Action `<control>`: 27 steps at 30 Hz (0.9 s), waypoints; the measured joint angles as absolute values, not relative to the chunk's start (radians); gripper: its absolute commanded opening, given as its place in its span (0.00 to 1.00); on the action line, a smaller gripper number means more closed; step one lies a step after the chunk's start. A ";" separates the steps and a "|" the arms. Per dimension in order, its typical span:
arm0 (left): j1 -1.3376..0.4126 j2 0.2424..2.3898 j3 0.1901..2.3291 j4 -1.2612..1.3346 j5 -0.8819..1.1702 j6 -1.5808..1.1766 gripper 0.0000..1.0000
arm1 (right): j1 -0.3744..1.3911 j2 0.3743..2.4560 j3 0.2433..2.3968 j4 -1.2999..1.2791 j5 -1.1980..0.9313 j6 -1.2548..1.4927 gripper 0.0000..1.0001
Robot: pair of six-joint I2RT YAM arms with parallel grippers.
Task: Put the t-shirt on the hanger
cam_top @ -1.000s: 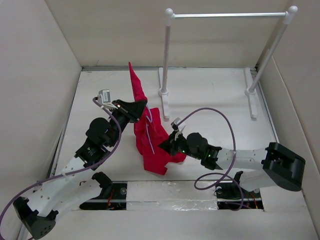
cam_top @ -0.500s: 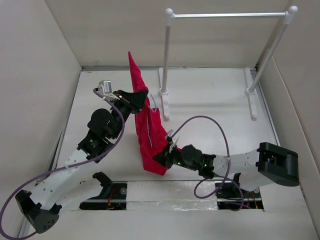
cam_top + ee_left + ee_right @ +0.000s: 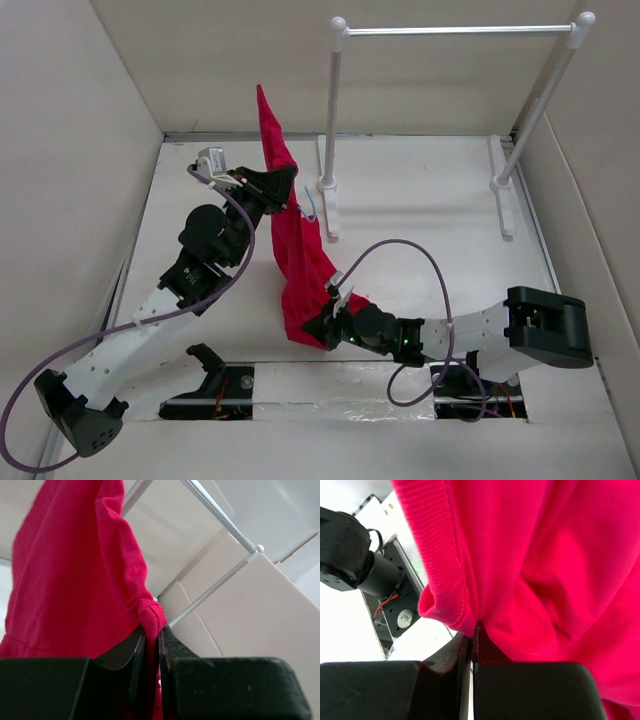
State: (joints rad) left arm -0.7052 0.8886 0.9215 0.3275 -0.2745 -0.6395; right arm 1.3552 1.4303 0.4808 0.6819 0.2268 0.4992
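1. White walls box in a pale counter (image 3: 430, 200), and a tall white rail stand (image 3: 455, 30) rises at its far side.
2. The t-shirt (image 3: 298, 255) is stretched into a long red strip between the two arms. Its pointed top reaches up in front of the back wall, just left of the stand's left post. Its lower end sits near the counter's near edge.
3. The left hand (image 3: 283, 188) is clamped on a bunched fold high on the cloth. In the left wrist view that fold is pinched tight between both fingers, with the rail behind it.
4. The right hand (image 3: 320, 326) grips the low end of the shirt. The right wrist view shows a ribbed, stitched edge squeezed between its closed fingers.
5. The hanger (image 3: 309, 207) shows only as a short pale blue-grey curve of wire just right of the shirt, close to the left hand. The cloth hides the rest of it, so I cannot tell how it sits in the shirt.
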 measured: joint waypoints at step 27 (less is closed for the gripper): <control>-0.699 0.736 0.554 0.458 -0.188 -0.808 0.00 | 1.469 1.391 0.712 0.190 0.259 0.480 0.26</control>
State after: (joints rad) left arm -0.6987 0.7364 0.5537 0.4583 -0.1879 -0.8078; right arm 1.4689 1.3911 0.7124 0.1898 0.2592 0.4797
